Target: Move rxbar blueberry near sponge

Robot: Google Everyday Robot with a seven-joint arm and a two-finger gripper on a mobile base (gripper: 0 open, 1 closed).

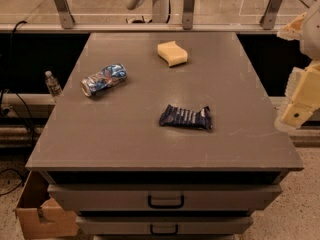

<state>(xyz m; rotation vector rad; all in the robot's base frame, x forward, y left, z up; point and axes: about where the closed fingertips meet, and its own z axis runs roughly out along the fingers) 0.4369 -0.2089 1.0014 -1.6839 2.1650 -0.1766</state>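
The rxbar blueberry (185, 117), a flat dark navy wrapper with pale lettering, lies on the grey table (125, 139) a little right of centre. The sponge (172, 53), a pale yellow block with wavy sides, lies at the far middle of the table, well apart from the bar. My gripper (289, 74) hangs at the right edge of the view, beyond the table's right side and above its level. Its two pale yellow fingers stand apart with nothing between them. It is well to the right of the bar and touches nothing.
A crushed blue-and-silver can (103, 80) lies on the table's left part. A small water bottle (52, 84) stands off the left edge. Drawers with handles (165, 201) face the front. A cardboard box (40, 211) sits on the floor at lower left. A railing (150, 26) runs behind the table.
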